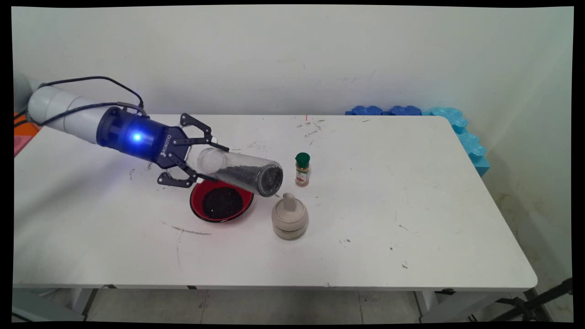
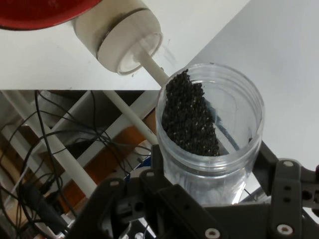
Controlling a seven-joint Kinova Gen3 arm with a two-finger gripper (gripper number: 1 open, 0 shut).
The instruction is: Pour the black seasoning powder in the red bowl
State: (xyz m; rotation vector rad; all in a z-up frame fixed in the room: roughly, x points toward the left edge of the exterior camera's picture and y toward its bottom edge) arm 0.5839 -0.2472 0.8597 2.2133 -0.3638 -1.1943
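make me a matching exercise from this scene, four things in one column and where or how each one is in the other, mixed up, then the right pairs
Things:
1. clear jar
2. red bowl
3. green-capped spice bottle
4. beige lidded pot

Place or state:
A. stands upright, farthest back toward the wall
B. held tilted in the gripper, dark grains inside
C. sits on the table under the jar, with a dark heap in it
D. nearest the table's front edge, with a knob on top

Pairs: 1-B, 2-C, 3-A, 4-D
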